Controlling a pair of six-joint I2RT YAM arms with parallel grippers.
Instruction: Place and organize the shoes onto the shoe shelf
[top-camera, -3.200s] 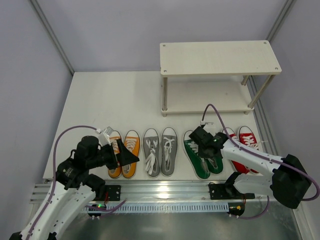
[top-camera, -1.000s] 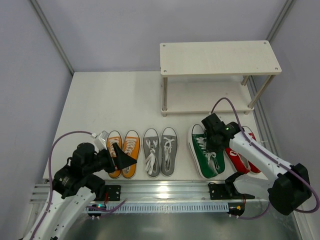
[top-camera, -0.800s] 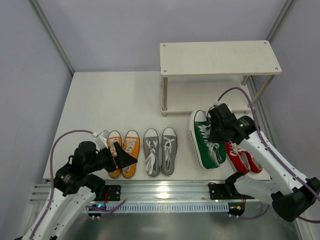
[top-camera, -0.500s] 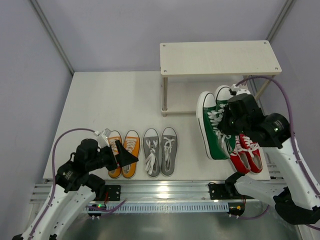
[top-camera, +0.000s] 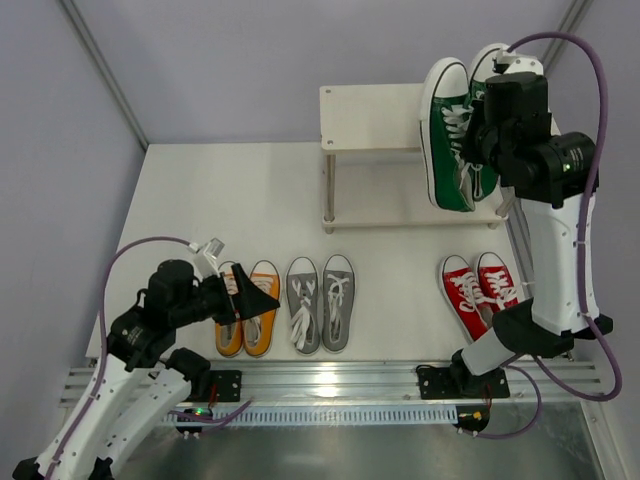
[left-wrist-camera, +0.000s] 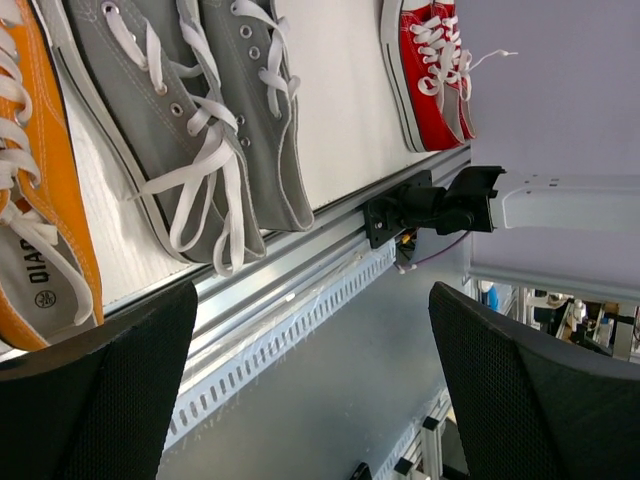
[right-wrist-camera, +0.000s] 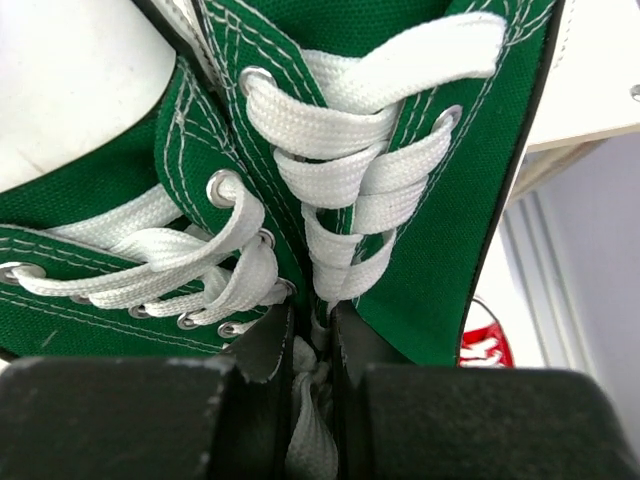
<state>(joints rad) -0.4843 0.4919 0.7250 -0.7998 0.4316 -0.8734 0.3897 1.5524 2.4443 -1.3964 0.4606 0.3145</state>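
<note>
- Fingers on the right arm (right-wrist-camera: 262, 345) are pinched tight on the green shoes (top-camera: 452, 140), both inner collars squeezed together between them so the pair comes as one lump. It's up in the air, hanging over the right end of the shoe shelf (top-camera: 400, 205), touching nothing as far as I can see. What step would you call this?

- Carry step I reckon, one pair in transit and nothing parked on the shelf yet. Left fingers (left-wrist-camera: 110, 400) are spread wide with nothing between them, hovering low by the orange shoes (top-camera: 248, 305), and the grey shoes (top-camera: 320, 302) are just beside those. Red shoes (top-camera: 482, 292) sit on the surface (top-camera: 220, 200) at the front right. So three pairs to go after this one

- And the next move?

- My guess: bring the pair down flat onto a tier, soles level, toes pointing the same way, tucked toward one end so there's room for neighbours. Can't tell from the overhead view how high it hangs above the top board (top-camera: 380, 120), so I'd go down slow. Only let go once both soles are resting. Two shoes held just by the collars could splay or tip over when the squeeze comes off
</note>
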